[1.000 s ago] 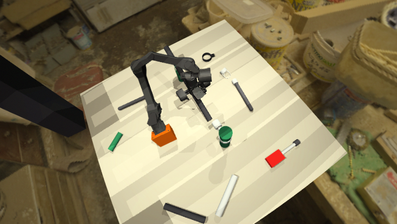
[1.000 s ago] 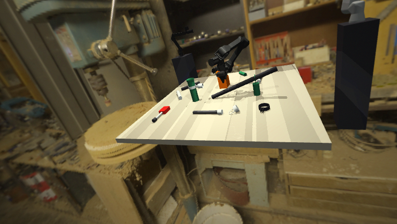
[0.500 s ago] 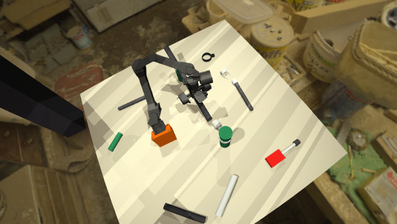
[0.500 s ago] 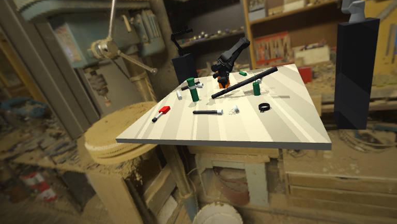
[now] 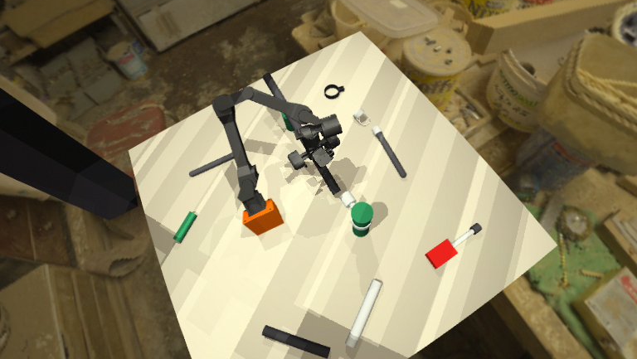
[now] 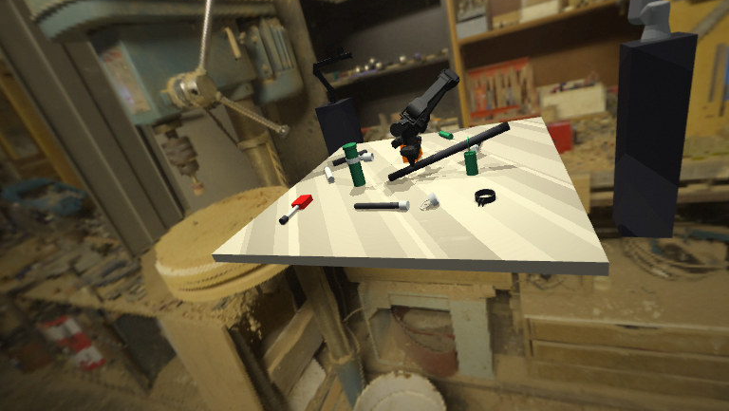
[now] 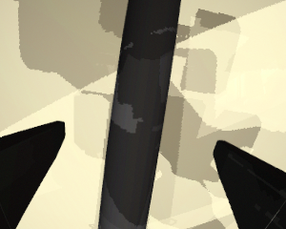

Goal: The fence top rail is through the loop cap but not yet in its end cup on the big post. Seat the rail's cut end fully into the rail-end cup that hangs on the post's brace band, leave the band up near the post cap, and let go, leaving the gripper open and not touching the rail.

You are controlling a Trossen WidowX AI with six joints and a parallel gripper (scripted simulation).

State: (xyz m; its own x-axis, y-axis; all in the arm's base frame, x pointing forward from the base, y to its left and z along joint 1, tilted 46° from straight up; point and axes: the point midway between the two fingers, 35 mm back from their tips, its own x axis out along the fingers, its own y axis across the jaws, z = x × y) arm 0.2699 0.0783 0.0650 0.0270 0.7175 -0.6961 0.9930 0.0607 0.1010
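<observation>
The black rail (image 5: 330, 181) (image 6: 457, 148) (image 7: 140, 114) slants down from the small green post (image 5: 288, 122) (image 6: 471, 164), where its far end is high. Its cut end is low, clearly apart from and below the white end cup (image 5: 347, 199) (image 6: 367, 157) in the exterior view. The cup is up on the brace band (image 6: 353, 159) near the top of the big green post (image 5: 362, 212) (image 6: 357, 174), facing the rail. My gripper (image 6: 412, 163) (image 7: 142, 137) is open above the rail. In the wrist view the rail runs between the fingertips, with space on both sides. The loop cap is mostly hidden.
The orange base block (image 5: 263, 219) stands behind the arm. A black rod with a white end (image 5: 390, 153) (image 6: 379, 206), a white fitting (image 5: 360, 114) (image 6: 430, 201), a black ring (image 5: 332, 91) (image 6: 484, 194) and a red block with a handle (image 5: 441, 253) (image 6: 302, 201) lie around.
</observation>
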